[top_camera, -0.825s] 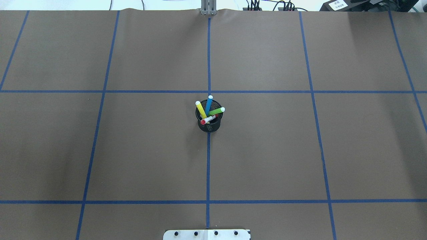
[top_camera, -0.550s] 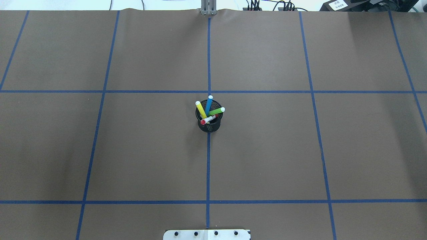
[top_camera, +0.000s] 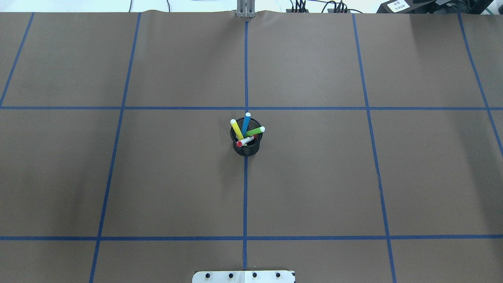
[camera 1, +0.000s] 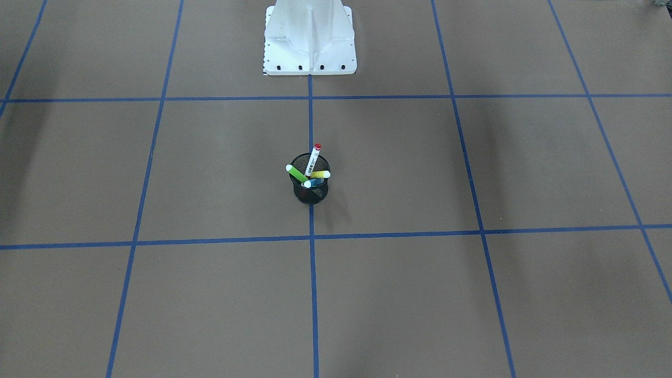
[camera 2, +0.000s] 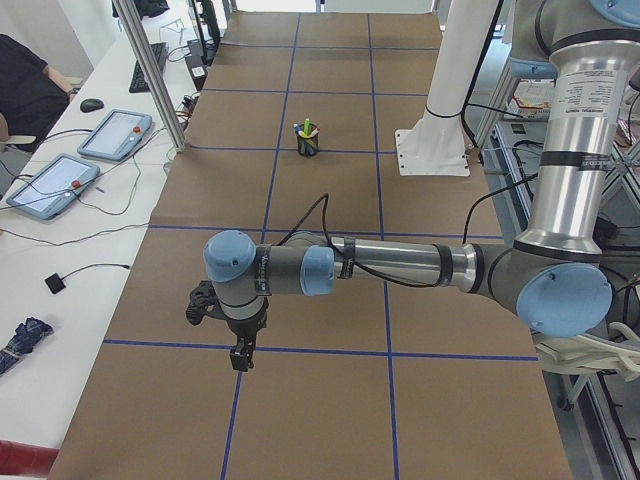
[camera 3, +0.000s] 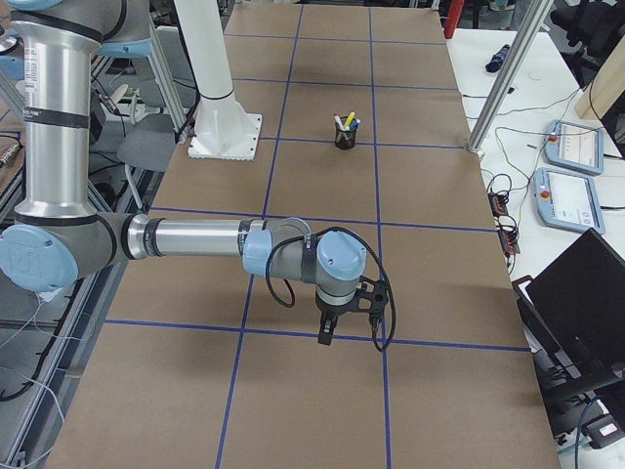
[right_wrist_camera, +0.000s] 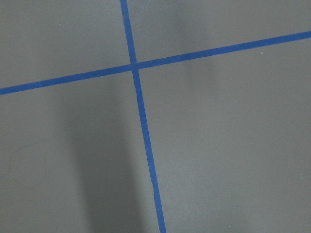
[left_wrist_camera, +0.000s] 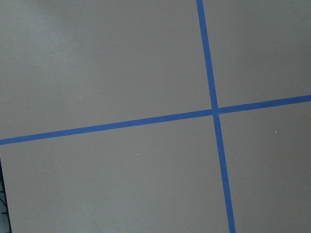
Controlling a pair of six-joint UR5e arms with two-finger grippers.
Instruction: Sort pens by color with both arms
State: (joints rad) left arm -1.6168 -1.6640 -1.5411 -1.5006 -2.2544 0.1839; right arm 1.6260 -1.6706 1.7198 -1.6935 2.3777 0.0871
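Note:
Four pens stand together in a black mesh cup [top_camera: 246, 148] at the table's middle: a yellow pen [top_camera: 236, 129], a blue pen [top_camera: 246, 123], a green pen [top_camera: 255, 131] and a white pen with red caps [top_camera: 245, 140]. The cup also shows in the front view [camera 1: 311, 193]. Neither gripper appears in the overhead or front view. The left gripper [camera 2: 241, 357] hangs over the table's left end, far from the cup [camera 2: 307, 141]. The right gripper [camera 3: 325, 337] hangs over the right end, far from the cup [camera 3: 345, 133]. I cannot tell whether either is open or shut.
Brown paper with a blue tape grid [top_camera: 245, 196] covers the table. The white pedestal base [camera 1: 310, 37] stands at the robot's side. Tablets [camera 2: 110, 135] and cables lie along the operators' edge. Both wrist views show only paper and crossing tape lines [left_wrist_camera: 214, 110].

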